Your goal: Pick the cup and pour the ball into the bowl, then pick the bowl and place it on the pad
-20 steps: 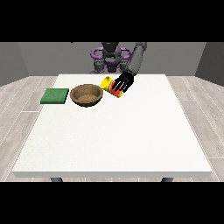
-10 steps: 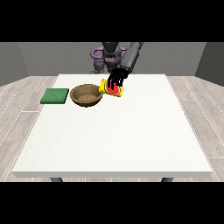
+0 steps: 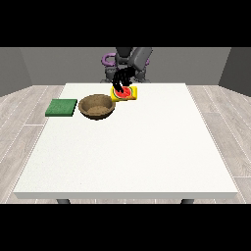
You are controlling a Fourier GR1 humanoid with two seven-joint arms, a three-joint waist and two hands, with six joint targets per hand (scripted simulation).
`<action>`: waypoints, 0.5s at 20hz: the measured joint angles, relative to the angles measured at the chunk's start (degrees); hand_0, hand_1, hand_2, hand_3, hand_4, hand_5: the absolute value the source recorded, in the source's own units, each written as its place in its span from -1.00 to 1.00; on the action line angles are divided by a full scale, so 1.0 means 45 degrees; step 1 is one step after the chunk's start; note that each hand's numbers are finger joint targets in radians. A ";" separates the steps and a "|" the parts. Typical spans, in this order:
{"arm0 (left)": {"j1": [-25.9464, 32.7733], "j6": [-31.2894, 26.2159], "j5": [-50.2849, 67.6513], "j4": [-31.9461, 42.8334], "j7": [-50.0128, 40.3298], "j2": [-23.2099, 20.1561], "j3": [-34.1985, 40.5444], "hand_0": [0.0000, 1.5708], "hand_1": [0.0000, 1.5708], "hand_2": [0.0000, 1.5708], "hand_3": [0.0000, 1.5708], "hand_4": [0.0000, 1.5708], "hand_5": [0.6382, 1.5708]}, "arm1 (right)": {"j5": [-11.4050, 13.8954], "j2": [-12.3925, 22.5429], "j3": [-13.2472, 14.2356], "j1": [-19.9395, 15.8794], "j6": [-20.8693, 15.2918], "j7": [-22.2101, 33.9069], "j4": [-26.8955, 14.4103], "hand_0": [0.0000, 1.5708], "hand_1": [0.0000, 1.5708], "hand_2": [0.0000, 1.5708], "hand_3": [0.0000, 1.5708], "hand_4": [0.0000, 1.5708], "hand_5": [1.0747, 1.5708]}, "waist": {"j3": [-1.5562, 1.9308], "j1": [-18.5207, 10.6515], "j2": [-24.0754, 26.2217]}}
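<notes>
Toward the far edge of the white surface (image 3: 132, 147), a black hand (image 3: 121, 81) reaches down onto the yellow cup (image 3: 125, 93), its fingers (image 3: 117, 88) curled over the cup's red part; whether they have closed around the cup I cannot tell. The cup is just beside the brown bowl (image 3: 97, 106), on the bowl's right in the view, and the green pad (image 3: 62, 107) lies just beyond the bowl on the other side. No ball can be made out; it may be inside the cup. No other hand shows. The step in hand looks like pouring, with the cup already tipped toward the bowl. To do it well, the fingers should wrap the cup's sides rather than cover its mouth, so the opening is free when tipped. The tilt should deepen only once the mouth is over the middle of the bowl, which is a short sideways move. The cup is tipped near the far edge, so any nudge backwards is a risk. Open room lies wide toward the camera and to the view's right, while bowl and pad crowd the left.
</notes>
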State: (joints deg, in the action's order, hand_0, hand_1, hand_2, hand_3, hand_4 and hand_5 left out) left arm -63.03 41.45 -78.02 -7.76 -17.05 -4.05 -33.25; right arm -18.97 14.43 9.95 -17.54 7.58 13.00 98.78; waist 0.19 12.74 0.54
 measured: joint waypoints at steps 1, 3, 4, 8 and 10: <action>-0.0129 -0.0299 -0.0445 0.0115 -0.0306 0.0163 -0.0385 0.91 0.91 1.00 1.00 0.36 0.84 | 0.0057 -0.0004 0.0011 0.0089 0.0028 -0.0083 -0.0162 -1.00 -1.00 -1.00 -1.00 -0.52 0.98 | -0.0003 -0.0063 0.0095; -0.0227 -0.0947 -0.1121 0.0084 -0.0897 0.0442 -0.0980 0.91 0.91 1.00 1.00 0.33 0.87 | 0.0133 -0.0109 -0.0012 0.0114 -0.0014 -0.0190 -0.0413 -1.00 -1.00 -1.00 -1.00 -0.52 0.98 | -0.0011 -0.0132 0.0259; -0.0244 -0.1339 -0.1409 -0.0049 -0.1225 0.0537 -0.1244 0.91 0.91 1.00 1.00 0.32 0.88 | 0.0182 -0.0160 -0.0064 0.0073 -0.0020 -0.0234 -0.0537 -1.00 -1.00 -1.00 -1.00 -0.51 0.98 | -0.0014 -0.0103 0.0323; 0.0049 -0.2578 -0.2024 -0.0848 -0.1541 0.0763 -0.1737 0.91 0.91 1.00 1.00 0.35 0.86 | 0.0172 -0.0075 0.0090 0.0336 0.0148 -0.0341 -0.0901 -1.00 -1.00 -1.00 -1.00 -0.51 0.98 | -0.0027 -0.0297 0.0714; 0.0143 -0.2804 -0.2125 -0.1259 -0.1553 0.0816 -0.1692 0.91 0.91 1.00 1.00 0.28 0.89 | 0.0070 0.0018 0.0244 0.0437 0.0264 -0.0379 -0.0937 -1.00 -1.00 -1.00 -1.00 -0.54 0.97 | -0.0034 -0.0443 0.0751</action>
State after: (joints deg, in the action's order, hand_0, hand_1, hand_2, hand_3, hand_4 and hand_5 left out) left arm -62.39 28.84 -87.58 -13.42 -24.04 -0.38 -40.86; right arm -18.66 14.51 11.05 -15.57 8.77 11.29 94.56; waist 0.03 10.75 3.92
